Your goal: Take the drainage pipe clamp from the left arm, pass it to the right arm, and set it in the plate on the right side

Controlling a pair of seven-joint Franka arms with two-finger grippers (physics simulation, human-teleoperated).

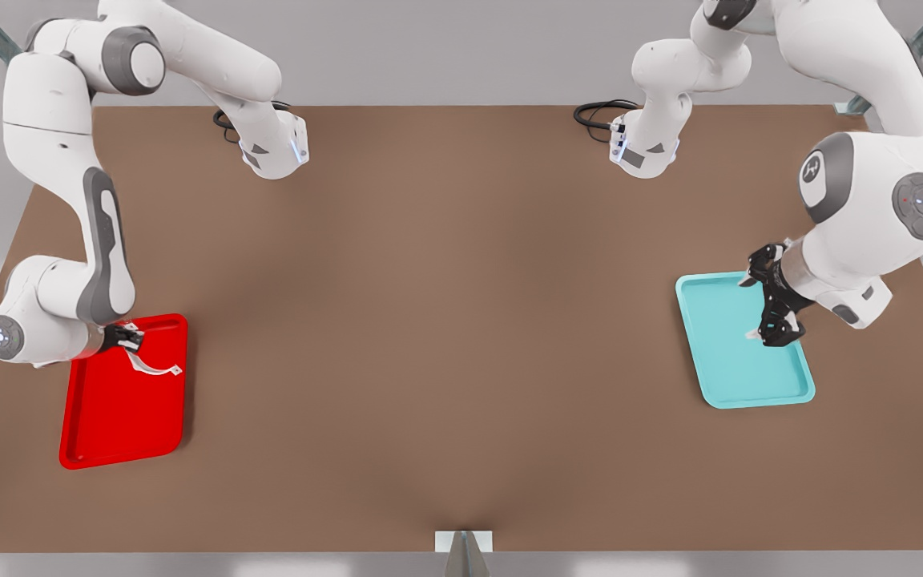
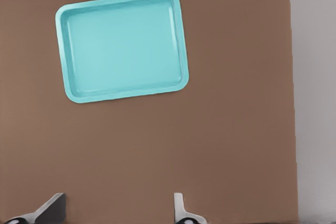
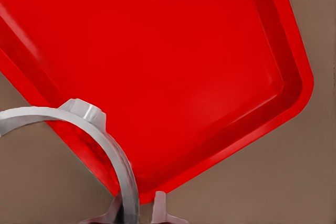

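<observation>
Front view: right gripper (image 1: 126,340) fingers clamp the drainage pipe clamp (image 1: 153,367) over the plate (image 1: 121,417); left gripper (image 1: 778,328) fingers apart.

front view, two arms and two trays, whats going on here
The right gripper, on the front view's left, holds the drainage pipe clamp over the red plate; the clamp is not yet released. The left gripper hangs over the teal tray with its fingers open and nothing between them.
</observation>
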